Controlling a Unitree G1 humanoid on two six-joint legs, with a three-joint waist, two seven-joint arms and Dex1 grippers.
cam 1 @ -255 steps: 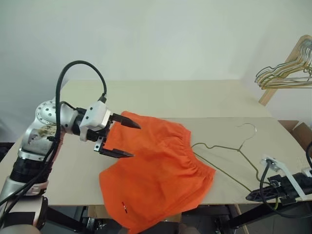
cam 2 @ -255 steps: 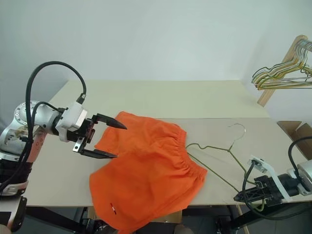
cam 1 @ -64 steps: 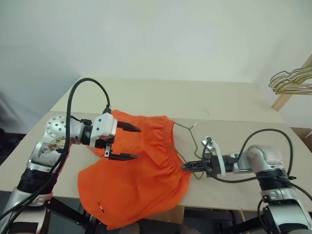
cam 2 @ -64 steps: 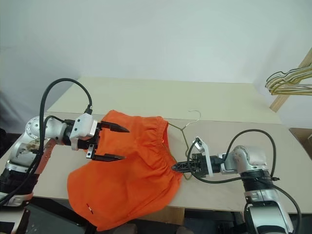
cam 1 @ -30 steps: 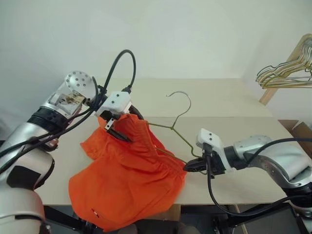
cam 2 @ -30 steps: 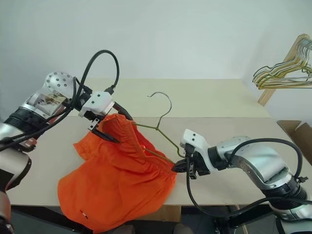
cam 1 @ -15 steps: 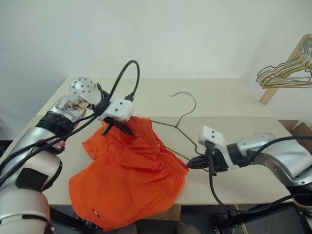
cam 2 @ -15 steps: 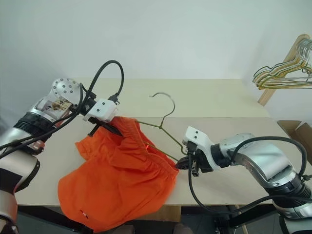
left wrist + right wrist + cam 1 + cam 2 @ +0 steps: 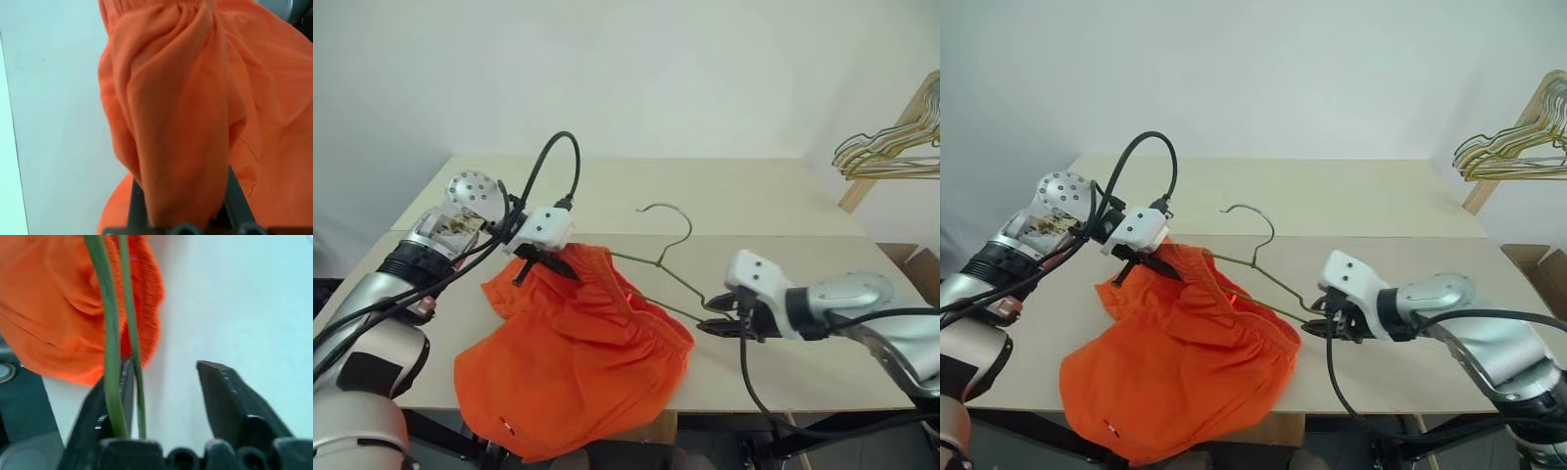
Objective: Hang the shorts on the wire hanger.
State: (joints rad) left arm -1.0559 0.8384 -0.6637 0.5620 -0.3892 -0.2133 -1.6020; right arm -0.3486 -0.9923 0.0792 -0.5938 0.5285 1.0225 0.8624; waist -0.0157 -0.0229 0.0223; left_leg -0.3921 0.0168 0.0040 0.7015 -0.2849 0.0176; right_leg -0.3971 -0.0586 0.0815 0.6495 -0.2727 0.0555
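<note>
The orange shorts point(image 9: 578, 362) lie bunched on the table point(image 9: 754, 196), and their lower part hangs over its front edge. My left gripper point(image 9: 548, 264) is shut on the gathered waistband point(image 9: 181, 122) and holds it raised. The wire hanger point(image 9: 657, 262) has one arm inside the waistband, with its hook point(image 9: 671, 211) up in the air. At the hanger's lower corner my right gripper point(image 9: 707, 328) is open. In the right wrist view, two hanger wires point(image 9: 110, 333) run along the inner side of one of its fingers point(image 9: 222, 391); the other finger stands well apart.
A cluster of pale wire hangers point(image 9: 891, 157) hangs on a wooden rack at the far right, beyond the table. A cardboard box point(image 9: 922, 269) sits past the table's right end. Bare tabletop stretches behind the hanger and on the right.
My left gripper has shut on the shorts' waistband. My right gripper has opened off the hanger and shifted slightly right. The hanger's hook has sunk a little.
</note>
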